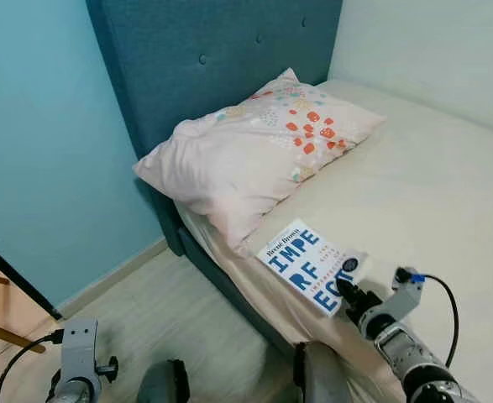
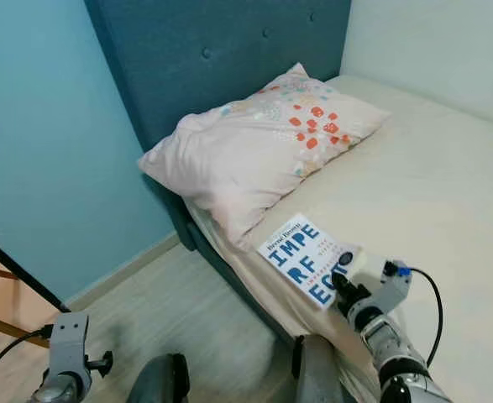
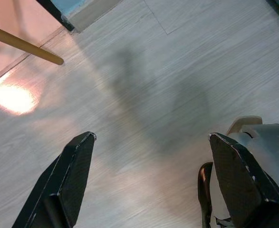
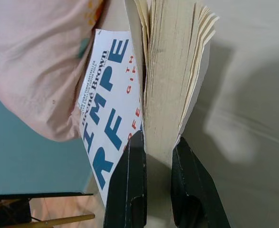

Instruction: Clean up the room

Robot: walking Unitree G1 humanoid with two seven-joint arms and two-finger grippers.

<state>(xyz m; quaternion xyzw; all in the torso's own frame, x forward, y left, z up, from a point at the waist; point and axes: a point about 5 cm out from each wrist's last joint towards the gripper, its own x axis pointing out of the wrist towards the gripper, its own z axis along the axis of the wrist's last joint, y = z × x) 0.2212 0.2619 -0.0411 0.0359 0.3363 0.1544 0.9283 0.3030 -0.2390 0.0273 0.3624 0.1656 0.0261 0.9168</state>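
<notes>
Bedroom corner with a turquoise wall (image 1: 44, 151), pale wood floor (image 1: 154, 319) and a bed (image 1: 431, 185) in a cream sheet, so I'll use the bed as the reference point for everything.

Way off to the bed's left, high over the floor, the left claw (image 3: 151, 183) just hangs there, fingers (image 3: 65, 183) spread wide with only floorboards between them. A wooden leg (image 3: 23, 45) of some furniture pokes in past it, near the skirting.

At the head of the bed there's a dark teal padded headboard (image 1: 221, 59), and leaning against it is a pink pillow (image 1: 246, 151) with an orange and blue pattern, one corner hanging over the bed's left edge.

Just below that pillow corner, right at the bed's left edge, is the book (image 1: 309, 264), white cover with big blue letters, cover facing up. The right claw (image 4: 151, 183) comes in from the foot end and is pinching it: its two black fingers (image 4: 127, 190) are clamped on the block of pages at the book's near end, with the front cover fanned open off to the side.
</notes>
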